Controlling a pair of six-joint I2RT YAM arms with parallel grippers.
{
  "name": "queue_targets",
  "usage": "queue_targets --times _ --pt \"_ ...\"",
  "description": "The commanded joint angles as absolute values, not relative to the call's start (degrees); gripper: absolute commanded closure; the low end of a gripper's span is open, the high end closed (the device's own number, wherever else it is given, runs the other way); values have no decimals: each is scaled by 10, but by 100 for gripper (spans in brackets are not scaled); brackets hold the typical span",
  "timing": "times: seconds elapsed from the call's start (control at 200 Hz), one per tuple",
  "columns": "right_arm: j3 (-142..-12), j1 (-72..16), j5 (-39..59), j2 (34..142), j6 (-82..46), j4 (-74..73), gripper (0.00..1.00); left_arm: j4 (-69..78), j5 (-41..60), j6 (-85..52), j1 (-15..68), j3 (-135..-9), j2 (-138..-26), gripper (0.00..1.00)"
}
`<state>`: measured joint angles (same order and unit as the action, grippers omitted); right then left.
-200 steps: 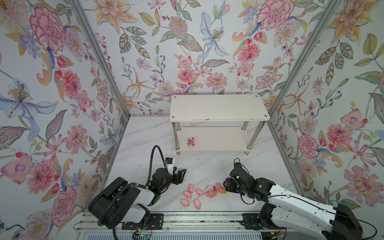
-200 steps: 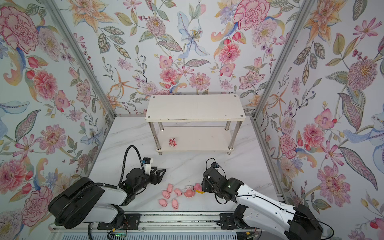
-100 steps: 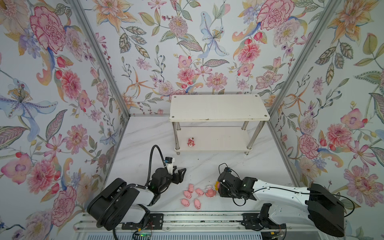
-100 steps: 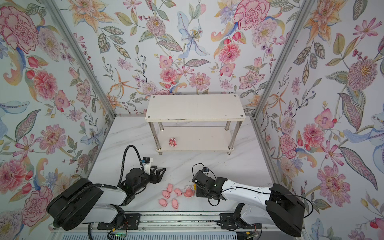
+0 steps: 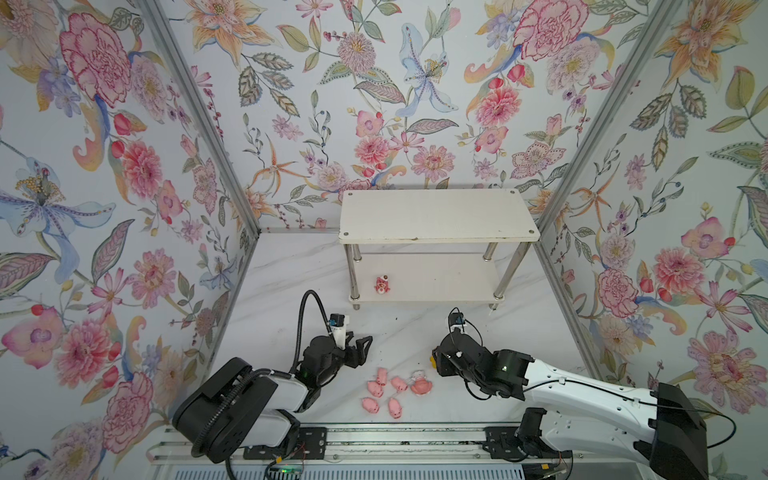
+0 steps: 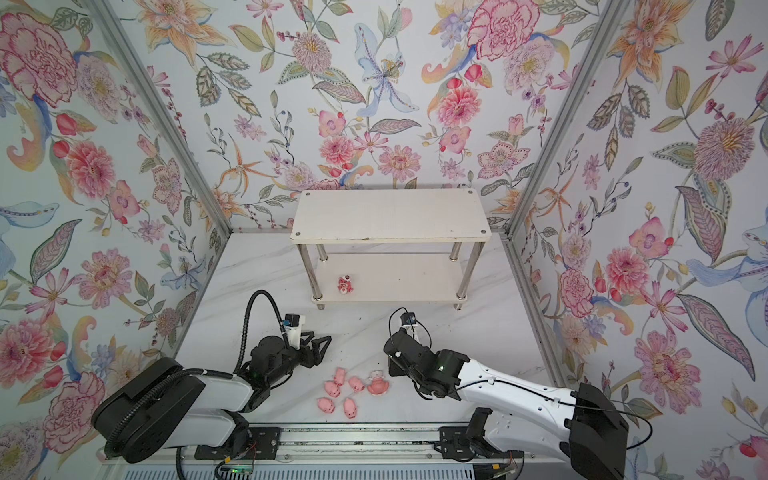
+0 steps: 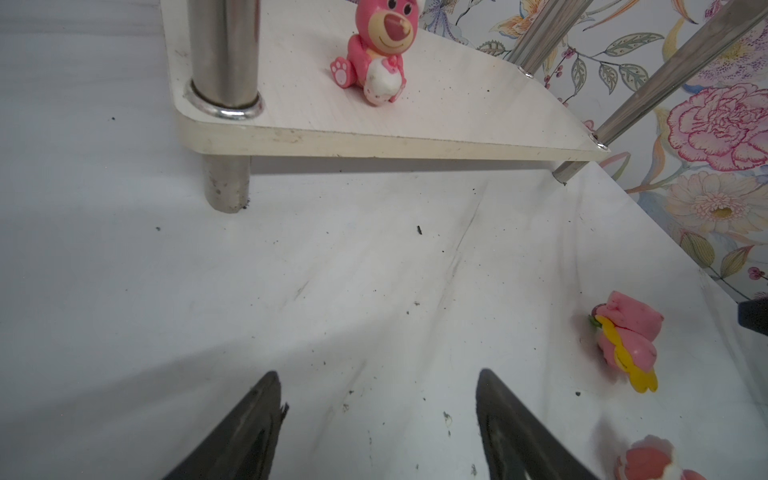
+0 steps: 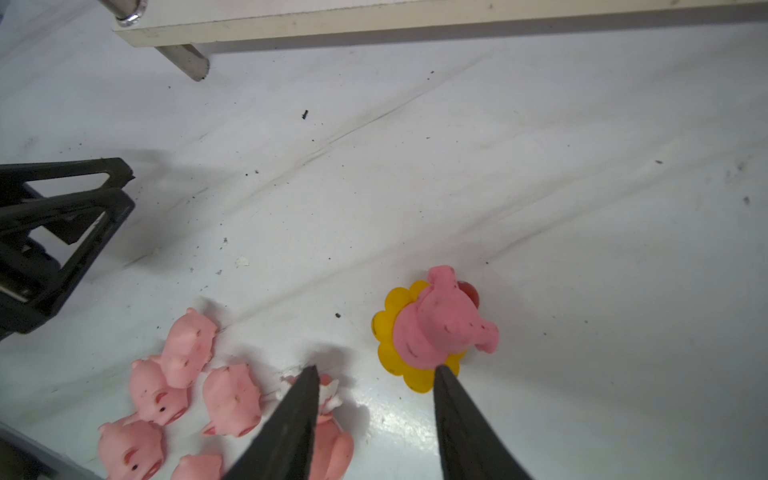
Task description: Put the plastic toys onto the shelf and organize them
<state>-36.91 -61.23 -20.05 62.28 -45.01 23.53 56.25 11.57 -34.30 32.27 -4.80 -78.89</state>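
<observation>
Drawn back from the long low stretch of half a second ago, elbow lifted again: right tool (image 8: 376, 370), fingers spread, nothing between them, one tip right at the petals of the yellow-petalled toy (image 8: 432, 332), touching or not impossible to tell. Shifted too, it seems, that toy: now a little farther from the pile and nearer the shelf (image 5: 436, 216) than a second ago, lying loose on the counter (image 5: 291, 291). Reads as a missed pinch rather than a pick, so no gain for the task. No change on the left: left tool (image 7: 378, 374) spread and empty, low over the counter, pointed rightward across it, in front of the shelf. On the shelf's lower tier, near the front left leg, only the red-pink bear (image 5: 382, 285), upright. Left on the counter between the arms: five pink pigs (image 5: 375, 388) bunched together, with the pink-and-white toy (image 5: 422, 385) just beside them, partly hidden behind the other fingertip in the right wrist view. Seven of eight to go; probably calls for a fresh, squarer approach over the yellow-petalled toy, with care not to scatter the pigs
</observation>
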Motion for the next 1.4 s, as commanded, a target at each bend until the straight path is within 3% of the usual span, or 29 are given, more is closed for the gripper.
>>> queue_targets --times 0.0,0.13,0.195,0.571,0.721,0.856,1.206,1.396 --pt "-382 -623 -218 667 -412 275 40 572 116 -339 328 -54 -807 25" --pt "-404 -622 -208 732 -368 271 24 579 124 -344 328 -59 -824 25" --pt "-402 -612 -207 748 -351 263 20 580 124 -344 328 -58 -825 25" --pt "-283 -472 -74 688 -332 132 20 578 121 -341 328 -60 -828 25" --pt "-269 -442 -62 674 -328 111 21 584 127 -344 328 -63 -839 25" --pt "-277 -426 -78 678 -323 102 27 583 124 -344 328 -62 -839 25" --pt "-312 -374 -84 686 -314 120 56 576 116 -340 327 -63 -831 25" --pt "-343 -358 -67 693 -296 152 63 576 119 -342 327 -63 -831 25"
